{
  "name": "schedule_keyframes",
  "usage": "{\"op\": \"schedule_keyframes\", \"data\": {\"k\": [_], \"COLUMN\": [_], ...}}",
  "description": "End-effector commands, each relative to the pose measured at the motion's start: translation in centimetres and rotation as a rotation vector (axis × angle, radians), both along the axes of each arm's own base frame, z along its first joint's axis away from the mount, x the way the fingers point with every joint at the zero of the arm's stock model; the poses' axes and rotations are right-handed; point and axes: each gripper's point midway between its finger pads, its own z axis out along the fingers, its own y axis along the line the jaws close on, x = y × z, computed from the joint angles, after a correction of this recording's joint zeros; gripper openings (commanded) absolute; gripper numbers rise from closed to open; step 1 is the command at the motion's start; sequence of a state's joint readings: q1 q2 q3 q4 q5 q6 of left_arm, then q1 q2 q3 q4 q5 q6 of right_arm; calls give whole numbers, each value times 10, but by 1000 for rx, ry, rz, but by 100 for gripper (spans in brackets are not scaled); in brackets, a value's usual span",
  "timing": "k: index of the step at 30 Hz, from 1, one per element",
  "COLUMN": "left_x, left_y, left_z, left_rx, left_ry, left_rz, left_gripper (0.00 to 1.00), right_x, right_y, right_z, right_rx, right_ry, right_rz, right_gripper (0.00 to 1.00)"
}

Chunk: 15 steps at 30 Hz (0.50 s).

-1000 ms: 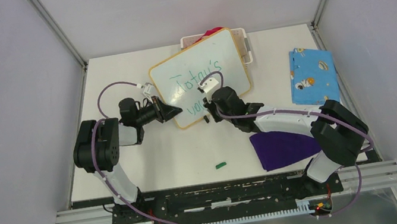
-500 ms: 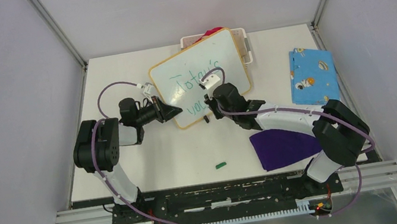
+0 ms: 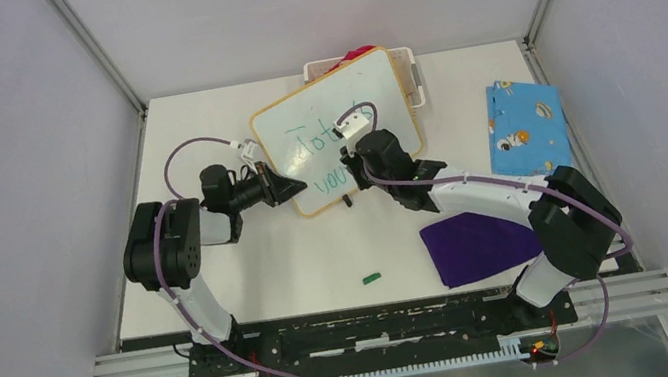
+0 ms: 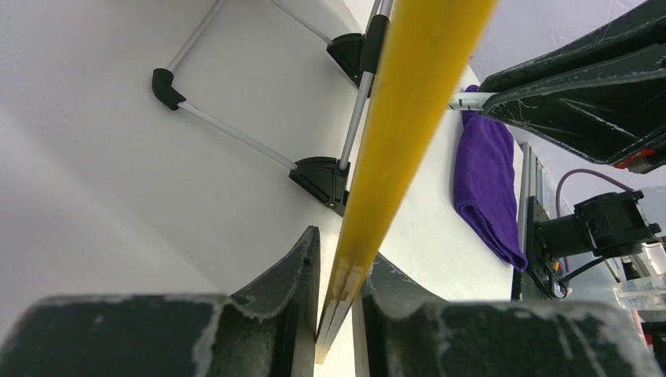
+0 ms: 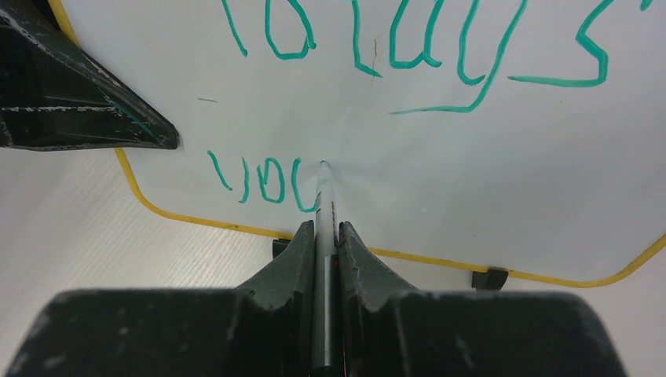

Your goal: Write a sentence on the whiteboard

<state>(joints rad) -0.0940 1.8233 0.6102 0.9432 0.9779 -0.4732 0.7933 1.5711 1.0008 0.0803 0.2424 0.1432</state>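
The whiteboard (image 3: pixel 305 127) stands tilted on two black feet at the table's far middle, its frame yellow-orange (image 4: pixel 408 102). My left gripper (image 3: pixel 298 190) is shut on the board's left edge, the frame pinched between both fingers (image 4: pixel 294 290). My right gripper (image 5: pixel 325 229) is shut on a grey marker (image 5: pixel 323 236), whose tip touches the board (image 5: pixel 471 173) just after the green letters "you". The sentence (image 5: pixel 408 47) reads about "Totay's" on the upper line and "you" (image 5: pixel 259 182) below it. In the top view my right gripper (image 3: pixel 364 158) covers part of the writing.
A white basket (image 3: pixel 410 70) with something red stands behind the board. A purple cloth (image 3: pixel 476 247) lies at the near right and a blue patterned cloth (image 3: pixel 525 126) at the far right. A small green cap (image 3: pixel 371 278) lies near the table's front edge.
My right gripper has moved up the board with the marker, and more of the second line shows. The left arm and the board have not moved.
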Motion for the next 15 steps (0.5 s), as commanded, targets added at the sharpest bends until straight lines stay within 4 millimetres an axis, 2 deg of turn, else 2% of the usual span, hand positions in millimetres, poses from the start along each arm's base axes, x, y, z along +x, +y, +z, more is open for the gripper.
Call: {"op": "schedule_keyframes", "data": {"k": [1,15], "left_x": [9,9], "left_y": [2,2], "left_z": [-17,-17], "left_rx": [56,57], "left_ry": [14,15], "left_rz": [49,48], "left_gripper": [25,25], "right_x": [16,1], "right_y": [5,-2], "right_z": [24,0], "right_rx": [29,29], "right_ry": [-60,-14], "right_rz": [-22,-12], "right_gripper": [0,0]}}
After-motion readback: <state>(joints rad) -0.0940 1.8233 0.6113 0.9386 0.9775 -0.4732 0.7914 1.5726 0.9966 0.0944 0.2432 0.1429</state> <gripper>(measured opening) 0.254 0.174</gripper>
